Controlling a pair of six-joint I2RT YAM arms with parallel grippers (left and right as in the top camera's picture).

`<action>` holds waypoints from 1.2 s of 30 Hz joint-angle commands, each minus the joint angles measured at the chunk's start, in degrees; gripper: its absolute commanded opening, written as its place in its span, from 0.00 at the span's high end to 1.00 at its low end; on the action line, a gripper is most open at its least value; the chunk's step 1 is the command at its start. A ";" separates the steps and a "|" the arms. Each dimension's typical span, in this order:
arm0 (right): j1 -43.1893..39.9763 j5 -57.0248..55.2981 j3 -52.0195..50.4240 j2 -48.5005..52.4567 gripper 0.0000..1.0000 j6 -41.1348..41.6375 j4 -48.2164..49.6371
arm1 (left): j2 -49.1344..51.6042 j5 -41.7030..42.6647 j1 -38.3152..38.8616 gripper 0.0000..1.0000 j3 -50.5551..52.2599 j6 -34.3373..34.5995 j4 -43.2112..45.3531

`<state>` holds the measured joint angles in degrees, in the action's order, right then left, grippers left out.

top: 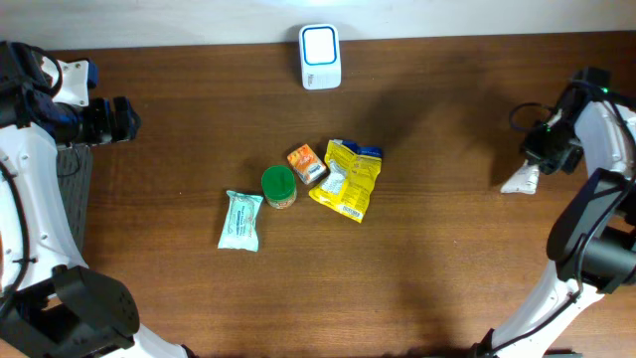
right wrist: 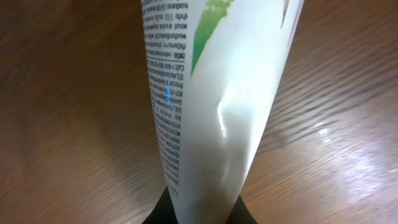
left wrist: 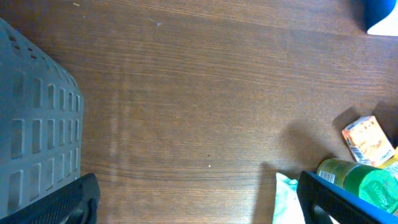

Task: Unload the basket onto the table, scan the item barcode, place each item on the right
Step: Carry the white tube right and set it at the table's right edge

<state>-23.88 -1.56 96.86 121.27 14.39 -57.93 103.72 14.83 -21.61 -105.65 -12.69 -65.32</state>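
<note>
My right gripper (right wrist: 202,208) is shut on the narrow end of a white tube (right wrist: 217,93) with green print and small black text; the tube fills the right wrist view above the table. From overhead, the tube (top: 520,181) hangs from the right gripper (top: 544,154) at the far right. The white barcode scanner (top: 320,56) stands at the back centre, well to the left of the tube. Over the table's left side, my left gripper (top: 124,119) stands open and empty. In its wrist view the left gripper (left wrist: 199,205) has bare wood between its fingers (left wrist: 62,202).
Mid-table lie a teal packet (top: 240,221), a green-lidded jar (top: 279,185), a small orange box (top: 306,163) and a yellow bag (top: 350,179). A grey slatted basket (left wrist: 31,124) sits at the left edge. A corner of the scanner (left wrist: 380,15) shows in the left wrist view.
</note>
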 commanded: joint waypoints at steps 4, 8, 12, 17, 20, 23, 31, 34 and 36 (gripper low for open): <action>-1.77 -7.28 -1.84 -0.90 0.74 1.55 2.08 | 0.55 0.83 0.07 0.01 -0.46 -0.90 0.09; -1.64 -7.28 -1.81 -0.90 0.46 1.55 1.27 | 0.55 0.83 0.07 0.01 -0.46 -0.90 0.09; -1.55 -1.53 0.02 -1.38 0.45 1.55 -0.96 | 0.55 0.83 0.07 0.01 -0.46 -0.90 0.09; 1.22 7.43 7.61 -3.19 0.45 -1.73 -7.02 | 0.55 0.83 0.07 0.01 -0.46 -0.90 0.09; 5.97 13.84 14.49 -3.39 0.44 -6.23 -13.03 | 0.55 0.83 0.07 0.01 -0.46 -0.90 0.09; 10.62 19.17 15.15 -3.37 0.38 -8.72 -14.60 | 0.55 0.83 0.07 0.01 -0.46 -0.90 0.09; 22.60 33.00 0.37 -1.79 0.38 -16.15 -9.01 | 0.55 0.83 0.07 0.01 -0.46 -0.90 0.09; 26.71 33.70 -8.52 -1.79 0.38 -16.13 -2.12 | 0.55 0.83 0.07 0.01 -0.46 -0.90 0.09; 28.85 33.68 -12.63 -1.79 0.38 -15.93 2.47 | 0.55 0.83 0.07 0.01 -0.46 -0.90 0.09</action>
<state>1.85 29.39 90.21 119.24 -0.43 -60.03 103.72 14.85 -21.61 -105.65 -12.69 -65.32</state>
